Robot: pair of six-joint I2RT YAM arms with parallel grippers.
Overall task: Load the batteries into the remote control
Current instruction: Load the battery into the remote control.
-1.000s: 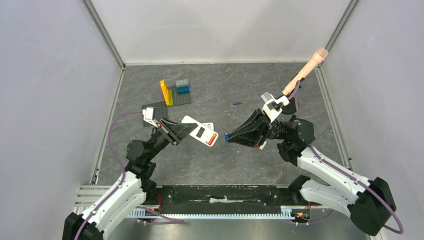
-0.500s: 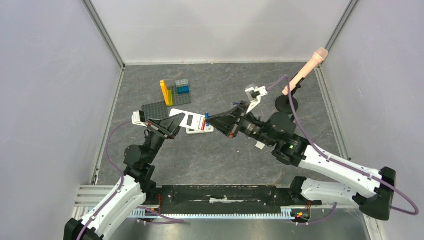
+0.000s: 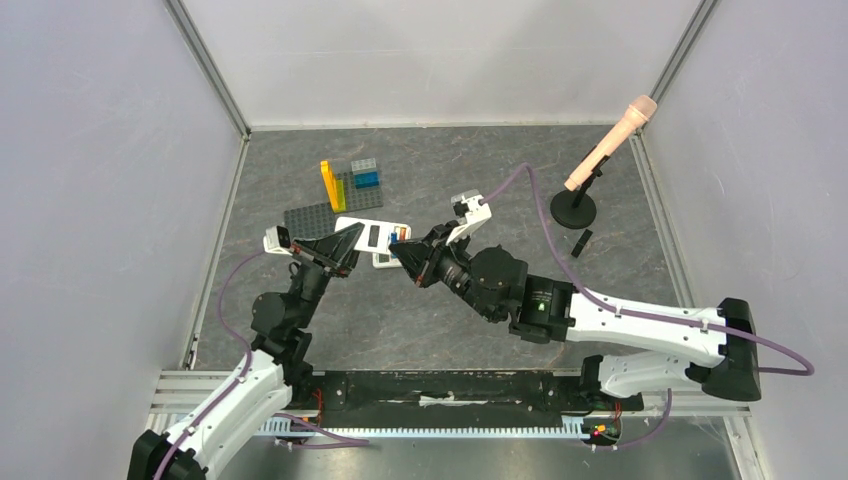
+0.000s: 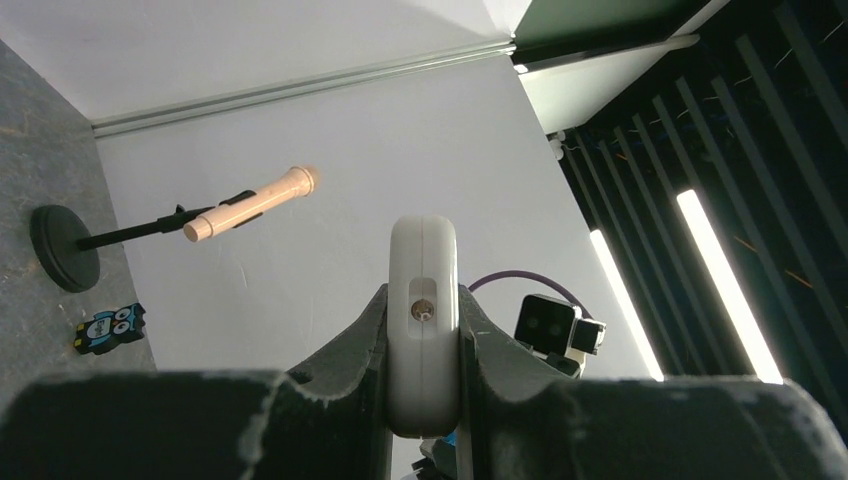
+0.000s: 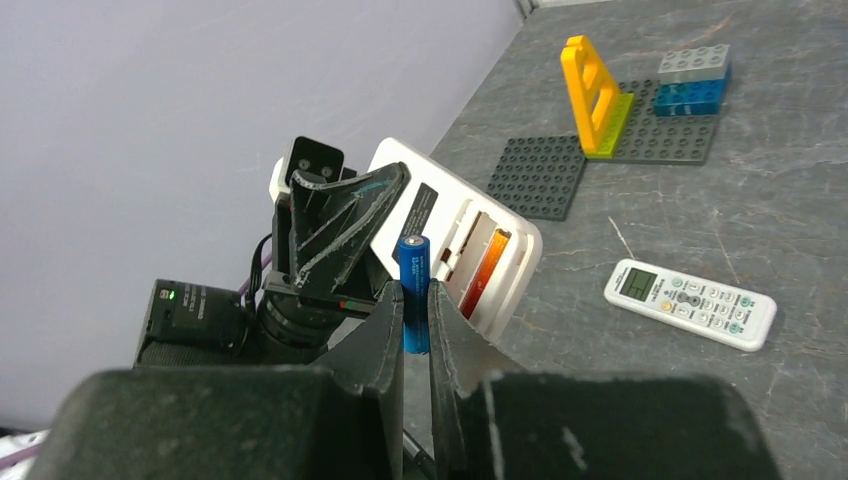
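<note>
My left gripper (image 3: 345,246) is shut on a white remote (image 3: 368,236) and holds it tilted above the table; in the left wrist view the remote (image 4: 423,300) is clamped edge-on between the fingers. Its back is open, with a red battery (image 5: 488,262) lying in the compartment. My right gripper (image 5: 415,300) is shut on a blue battery (image 5: 414,285), held upright right beside the open compartment. In the top view the right gripper (image 3: 408,256) sits against the remote's right end. The dark and purple-blue batteries are not in view.
A second white remote (image 5: 690,303) with a screen and buttons lies on the table under the grippers. Brick baseplates with yellow, blue and grey bricks (image 3: 345,190) stand at the back left. A peach microphone on a black stand (image 3: 608,143) and a small dark piece (image 3: 581,242) are at the back right.
My right arm has swung left with the blue battery, from mid-table to the remote's open back. My left gripper has drawn the remote a little left and up.
</note>
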